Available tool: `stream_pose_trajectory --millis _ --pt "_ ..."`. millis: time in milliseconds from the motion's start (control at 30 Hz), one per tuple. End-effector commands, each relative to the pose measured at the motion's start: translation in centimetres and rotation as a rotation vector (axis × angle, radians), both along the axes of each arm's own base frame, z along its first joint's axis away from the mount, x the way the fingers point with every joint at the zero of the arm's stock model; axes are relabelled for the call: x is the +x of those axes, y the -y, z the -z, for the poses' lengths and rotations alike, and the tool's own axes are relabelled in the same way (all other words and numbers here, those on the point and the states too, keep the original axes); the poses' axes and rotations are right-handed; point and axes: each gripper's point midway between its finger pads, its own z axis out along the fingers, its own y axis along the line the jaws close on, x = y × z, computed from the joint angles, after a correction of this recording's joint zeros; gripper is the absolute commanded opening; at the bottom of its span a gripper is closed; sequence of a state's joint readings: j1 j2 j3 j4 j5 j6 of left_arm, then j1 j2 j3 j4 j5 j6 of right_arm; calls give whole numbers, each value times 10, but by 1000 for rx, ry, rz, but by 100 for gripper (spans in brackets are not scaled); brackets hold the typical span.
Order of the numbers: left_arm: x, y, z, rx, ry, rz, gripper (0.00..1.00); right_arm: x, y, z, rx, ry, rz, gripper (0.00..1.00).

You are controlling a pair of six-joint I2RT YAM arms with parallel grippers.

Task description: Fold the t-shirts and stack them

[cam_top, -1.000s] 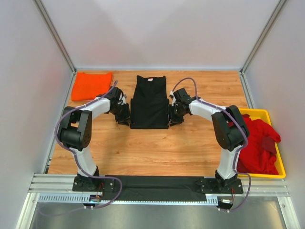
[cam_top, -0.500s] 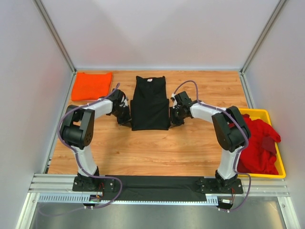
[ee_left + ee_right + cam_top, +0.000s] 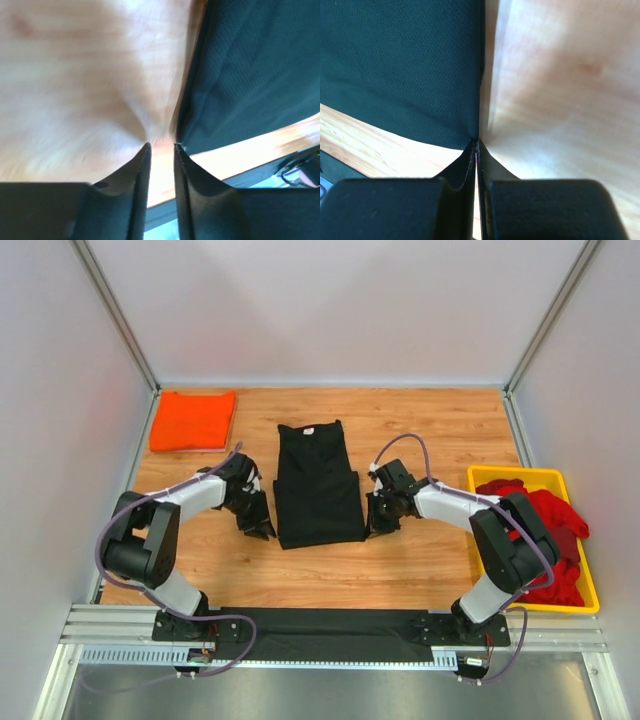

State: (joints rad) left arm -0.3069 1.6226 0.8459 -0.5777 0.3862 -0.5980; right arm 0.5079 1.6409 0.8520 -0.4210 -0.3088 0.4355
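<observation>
The bench (image 3: pixel 420 570) carries the black t-shirt (image 3: pixel 316 485), folded narrow at centre. It lies closer to the near edge than one second ago, slightly skewed. Red t-shirts (image 3: pixel 545 530) fill the yellow tray (image 3: pixel 590 590) at the right edge. The orange t-shirt (image 3: pixel 192 420) occupies the far-left corner. Right gripper (image 3: pixel 476 142): pinched shut on the black t-shirt's near-right corner. Left gripper (image 3: pixel 161 146): narrow gap at the near-left corner, clamping nothing.

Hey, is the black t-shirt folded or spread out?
Partly folded: the black t-shirt lies flat as a long narrow strip, sleeves tucked in, collar at the far end, near end already folded up.
</observation>
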Motion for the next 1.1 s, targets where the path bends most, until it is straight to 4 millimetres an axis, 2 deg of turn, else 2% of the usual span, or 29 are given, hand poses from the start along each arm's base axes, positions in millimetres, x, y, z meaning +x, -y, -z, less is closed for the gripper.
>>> stream_pose_trajectory --millis 0,100,133,167,200,267,300,333,367,400,433,467,500,533,567,600,633,700,733,800,833,867,933,967,1000,1067 --pt "16 -6 -34 33 88 -22 35 -6 7 -2 -32 20 13 1" --pt "32 -20 -55 132 128 -19 40 -8 10 -5 -45 27 4 1" --pt "53 -20 -70 147 176 -24 41 -8 13 -5 -55 32 -1 1" --pt "61 -26 -75 181 184 -31 42 -7 14 -7 -61 37 1 1" --pt "83 -27 -91 173 242 -39 42 -8 16 -8 -69 36 0 1" --pt "110 -24 -94 127 264 -50 43 -8 16 -12 -72 46 -12 1" --pt "134 -26 -110 97 321 -67 43 -8 19 -13 -85 47 -13 1" --pt "147 -26 -103 83 313 -70 42 -8 21 -14 -93 53 -13 2" --pt "164 -22 -107 47 348 -63 42 -7 21 -15 -98 56 -11 5" --pt "187 -21 -123 23 409 -63 41 -7 22 -16 -107 52 -9 9" --pt "200 -20 -110 20 392 -47 41 -6 24 -16 -118 49 -6 15" --pt "209 -15 -110 -8 396 -31 40 -6 27 -17 -134 43 9 21" --pt "227 -10 -123 -24 441 -23 40 -7 35 -16 -179 33 28 22" --pt "236 -7 -105 -25 413 -11 40 -4 37 -20 -193 46 46 23" --pt "244 -5 -102 -35 418 -4 40 -1 39 -28 -196 63 75 23" --pt "257 -1 -109 -48 445 -1 40 -4 42 -30 -210 56 87 24" --pt "265 0 -95 -49 435 1 40 2 41 -39 -207 76 102 24" --pt "280 2 -95 -54 466 7 40 6 39 -54 -186 93 135 24" --pt "285 3 -81 -49 452 11 40 7 34 -60 -173 106 133 23" --pt "299 -1 -79 -32 471 7 40 15 21 -77 -140 146 137 22" --pt "302 -1 -66 -26 453 6 40 14 11 -83 -128 160 113 22" --pt "306 -4 -62 -26 450 -6 40 21 -2 -95 -97 199 104 21" --pt "316 -4 -54 -33 461 -14 40 20 -25 -102 -64 231 62 20" --pt "322 -5 -55 -38 475 -17 40 26 -39 -111 -28 266 52 20" --pt "324 -4 -45 -39 467 -10 40 23 -53 -109 -15 271 30 19" --pt "328 -2 -40 -47 468 -1 41 29 -76 -113 36 313 7 18"
